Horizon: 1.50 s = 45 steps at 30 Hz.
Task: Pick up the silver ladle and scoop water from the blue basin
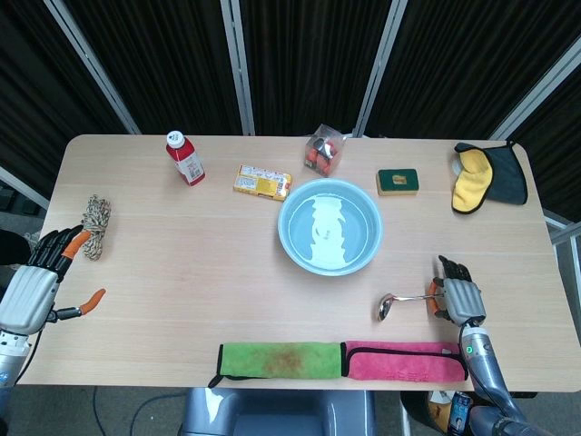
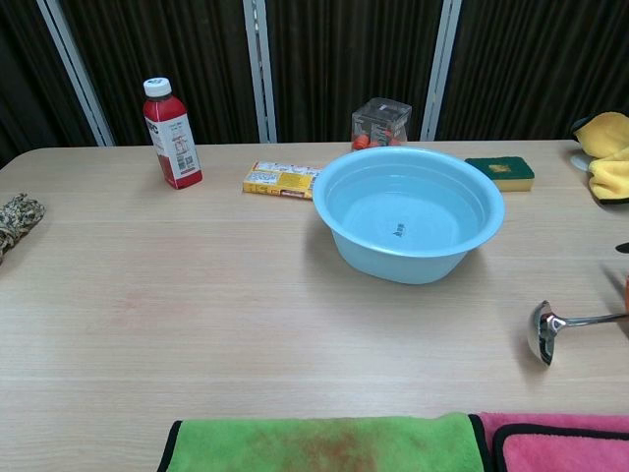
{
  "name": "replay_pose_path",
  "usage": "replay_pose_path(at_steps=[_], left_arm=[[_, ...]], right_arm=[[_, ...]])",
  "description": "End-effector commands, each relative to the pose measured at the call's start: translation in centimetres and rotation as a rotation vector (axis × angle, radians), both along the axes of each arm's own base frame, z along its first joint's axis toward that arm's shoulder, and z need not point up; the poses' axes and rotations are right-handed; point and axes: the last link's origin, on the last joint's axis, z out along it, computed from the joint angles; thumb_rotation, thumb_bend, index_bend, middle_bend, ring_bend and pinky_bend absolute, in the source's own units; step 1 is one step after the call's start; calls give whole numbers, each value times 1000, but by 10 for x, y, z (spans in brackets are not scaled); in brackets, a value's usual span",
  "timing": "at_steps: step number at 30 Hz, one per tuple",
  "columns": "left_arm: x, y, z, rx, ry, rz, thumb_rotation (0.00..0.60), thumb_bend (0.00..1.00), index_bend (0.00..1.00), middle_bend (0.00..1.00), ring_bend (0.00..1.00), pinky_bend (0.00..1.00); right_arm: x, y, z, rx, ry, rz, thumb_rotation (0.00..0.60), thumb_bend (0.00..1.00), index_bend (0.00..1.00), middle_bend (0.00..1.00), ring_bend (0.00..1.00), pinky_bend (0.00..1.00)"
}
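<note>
The blue basin point(image 1: 329, 226) point(image 2: 408, 211) holds water and stands right of the table's middle. The silver ladle point(image 1: 403, 301) point(image 2: 556, 325) is to the right of the basin, nearer the front edge, its bowl pointing left and tipped on its side. My right hand point(image 1: 458, 296) grips the ladle's handle end near the table's right front; in the chest view only a sliver of it shows at the right border. My left hand point(image 1: 36, 282) hovers open at the table's left edge, holding nothing.
A green cloth point(image 1: 277, 358) and a pink cloth point(image 1: 399, 360) lie along the front edge, just below the ladle. A red bottle point(image 1: 185, 158), yellow box point(image 1: 262, 182), clear snack tub point(image 1: 323, 150), green sponge point(image 1: 398, 182) and yellow-black cloth point(image 1: 487, 176) line the back. A rope bundle point(image 1: 95, 224) lies left.
</note>
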Motion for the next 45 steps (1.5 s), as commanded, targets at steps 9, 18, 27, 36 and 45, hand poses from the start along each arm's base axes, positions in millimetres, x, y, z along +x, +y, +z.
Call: replay_pose_path(at_steps=[9,18,27,36,45], left_arm=[[1,-1,1,3,-6,-6,294,279,0,0,0,0],[2,-3,3,6,-12,-15,292,278,0,0,0,0],[3,-5,3,6,-13,-25,292,278,0,0,0,0],[5,-6,1,0,-12,-34,291,278,0,0,0,0],[7,-8,-1,-8,-11,-41,291,279,0,0,0,0]], right_arm=[[-2,6,19,-2,82,10,600,571,668,0,0,0],[0,18,44,-16,150,6,600,631,725,14,0,0],[-1,31,66,-4,203,-36,600,660,743,19,0,0],[-7,55,93,117,257,-114,600,661,754,25,0,0],[-4,65,112,232,285,-159,600,666,757,30,0,0]])
